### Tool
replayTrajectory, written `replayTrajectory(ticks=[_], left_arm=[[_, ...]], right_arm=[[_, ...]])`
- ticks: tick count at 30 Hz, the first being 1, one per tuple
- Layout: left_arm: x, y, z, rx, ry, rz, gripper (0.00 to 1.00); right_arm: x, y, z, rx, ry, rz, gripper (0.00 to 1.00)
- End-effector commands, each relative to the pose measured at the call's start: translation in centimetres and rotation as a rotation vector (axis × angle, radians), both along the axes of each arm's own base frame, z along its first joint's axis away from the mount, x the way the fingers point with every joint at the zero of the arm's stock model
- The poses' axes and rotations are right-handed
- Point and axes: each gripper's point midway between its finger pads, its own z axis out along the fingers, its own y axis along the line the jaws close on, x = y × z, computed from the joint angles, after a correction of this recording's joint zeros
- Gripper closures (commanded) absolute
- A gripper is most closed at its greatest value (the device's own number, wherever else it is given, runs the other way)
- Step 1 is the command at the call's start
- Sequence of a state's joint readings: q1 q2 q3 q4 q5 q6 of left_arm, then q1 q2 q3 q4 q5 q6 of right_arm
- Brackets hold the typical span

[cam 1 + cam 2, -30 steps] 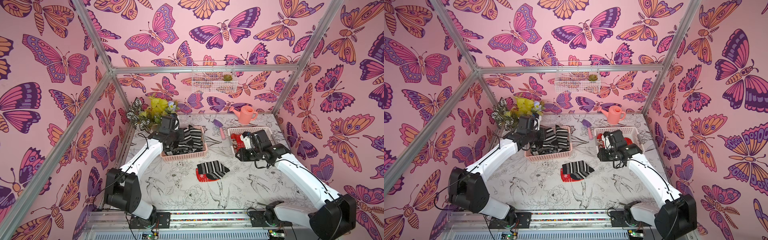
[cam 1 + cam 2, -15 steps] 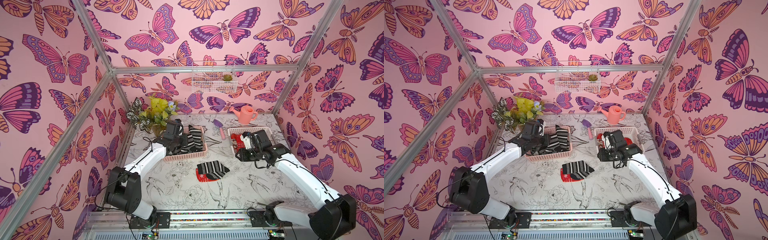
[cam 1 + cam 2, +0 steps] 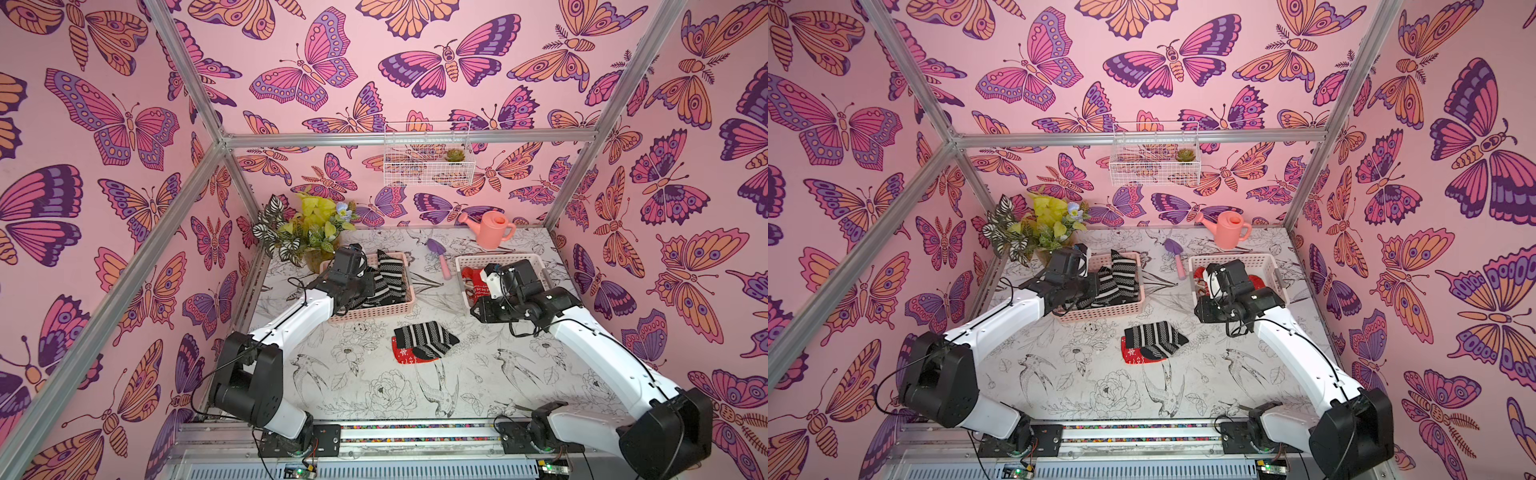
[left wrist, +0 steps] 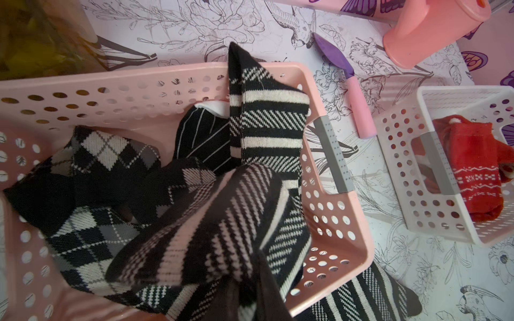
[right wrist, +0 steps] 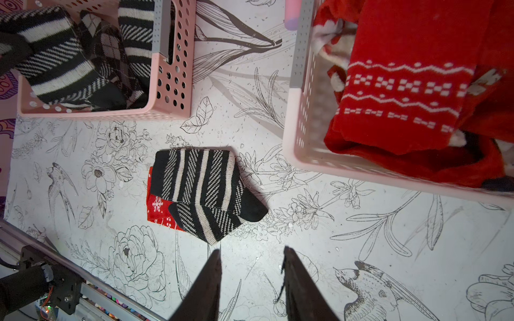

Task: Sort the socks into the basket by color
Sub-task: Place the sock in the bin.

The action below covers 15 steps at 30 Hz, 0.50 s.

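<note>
The striped sock is being pinched between the pressed-together jaws of the left gripper, right over the pink basket, and its loose end is being draped across the black-and-white pile inside. Its long axis is being run from the pinch out over that pile; toe or cuff cannot be told. For a clean drop, release is best being delayed until the whole length is hanging within the rim. The right gripper is being held spread and empty above the table.

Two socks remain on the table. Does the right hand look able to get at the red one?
Probably not directly: the striped sock lies on the red sock, covering most of it. The open right hand is empty.
</note>
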<state>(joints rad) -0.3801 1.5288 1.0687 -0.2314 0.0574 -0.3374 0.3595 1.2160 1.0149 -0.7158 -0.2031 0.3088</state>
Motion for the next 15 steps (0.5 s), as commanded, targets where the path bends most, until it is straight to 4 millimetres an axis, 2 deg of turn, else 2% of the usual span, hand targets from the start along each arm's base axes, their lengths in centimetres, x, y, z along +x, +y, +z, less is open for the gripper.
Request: replayTrajectory(ticks=[1, 15], left_arm=[[0.2, 0.6, -0.6, 0.06, -0.024, 0.003, 0.87], [1.6, 1.6, -2.7, 0.139, -0.052, 0.019, 0.86]], right_arm=[[0.4, 0.0, 1.1, 0.007, -0.02, 0.007, 0.61], [0.5, 0.0, 1.3, 0.002, -0.018, 0.006, 0.61]])
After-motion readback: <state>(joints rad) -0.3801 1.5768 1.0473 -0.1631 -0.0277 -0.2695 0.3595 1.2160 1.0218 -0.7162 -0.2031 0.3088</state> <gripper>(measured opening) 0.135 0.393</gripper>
